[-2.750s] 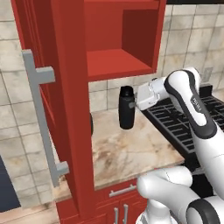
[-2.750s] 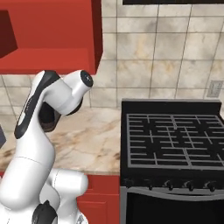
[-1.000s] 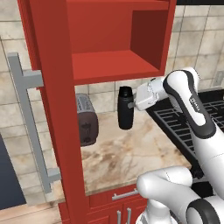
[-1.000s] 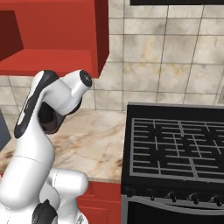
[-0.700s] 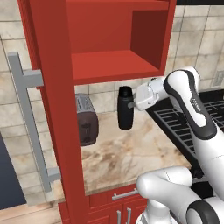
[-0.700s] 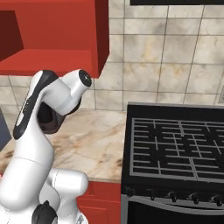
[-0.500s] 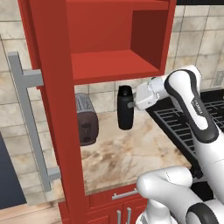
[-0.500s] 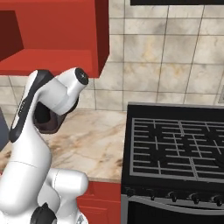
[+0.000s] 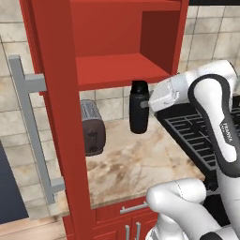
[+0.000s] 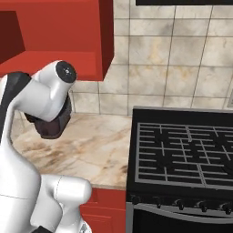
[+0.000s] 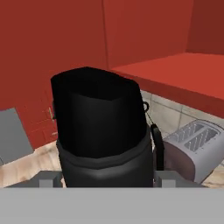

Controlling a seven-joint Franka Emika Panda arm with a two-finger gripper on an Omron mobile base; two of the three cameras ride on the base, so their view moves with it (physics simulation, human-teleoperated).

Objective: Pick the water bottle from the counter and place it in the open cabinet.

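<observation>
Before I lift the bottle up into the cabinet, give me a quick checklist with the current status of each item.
1. Water bottle is off the counter: ok, it hangs in the air above the stone top.
2. Gripper has the bottle: ok, it meets the bottle's side; the exact contact of the jaws cannot be seen.
3. Bottle upright: ok, cap up in the left base view.
4. Cabinet open with bare shelf space: ok, the visible part of the shelf is bare.
5. Bottle high enough to enter: not ok, its cap sits just under the shelf's front edge.
6. Toaster out of the way: ok, it stands left of the bottle, apart.
</observation>
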